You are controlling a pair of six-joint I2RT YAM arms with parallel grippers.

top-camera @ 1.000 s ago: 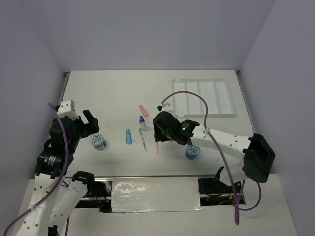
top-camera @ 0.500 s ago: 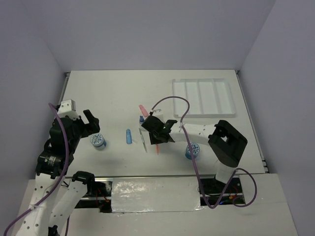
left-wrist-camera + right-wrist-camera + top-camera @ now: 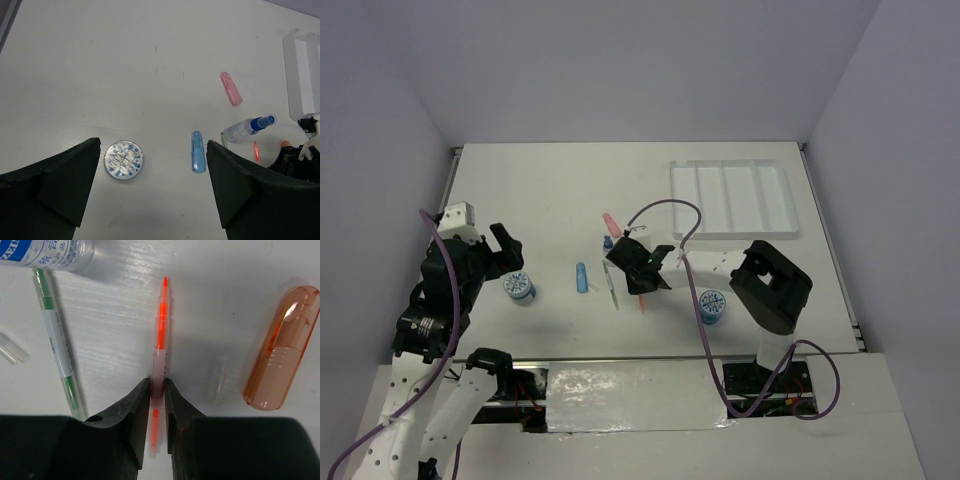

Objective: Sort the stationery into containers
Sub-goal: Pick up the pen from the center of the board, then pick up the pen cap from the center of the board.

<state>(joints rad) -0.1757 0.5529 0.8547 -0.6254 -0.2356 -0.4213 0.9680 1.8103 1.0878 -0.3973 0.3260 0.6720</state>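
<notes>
White walls close round a matt, faintly scuffed white bench [image 3: 540, 190], and the sorting has barely begun. At about 1 o'clock on it lies the tray [image 3: 732, 198], a moulded white rectangle ridged into four long compartments. All four look bare from overhead, so by my reading nothing has been filed yet.

The right fingers [image 3: 158, 386] are clenched on the orange pen [image 3: 160, 335] near the bench's centre, pinching its thin barrel partway along, with the pointed tip at 12 o'clock in the wrist view. Whether it has left the surface I cannot tell.

The left fingers [image 3: 152, 145] hang released and spread wide over the 8 o'clock area, holding nothing.

Everything else waits loose:
- Orange capsule [image 3: 280, 347], at 3 o'clock of the gripped pen: glossy, translucent, round-ended.
- Green-and-white pen [image 3: 57, 352], at 9 o'clock of it: slim, with a printed barrel.
- Clear bottle [image 3: 245, 129]: standing upright, with a blue cap.
- Pink capsule [image 3: 231, 88] and blue capsule [image 3: 198, 151]: short, smooth translucent plastic.
- Left roll [image 3: 123, 159], at 8 o'clock: a round blue disc with a patterned white top.
- Right roll [image 3: 711, 304], at 5 o'clock: the same shape and pattern.

By this count one item is in hand and seven are left.
</notes>
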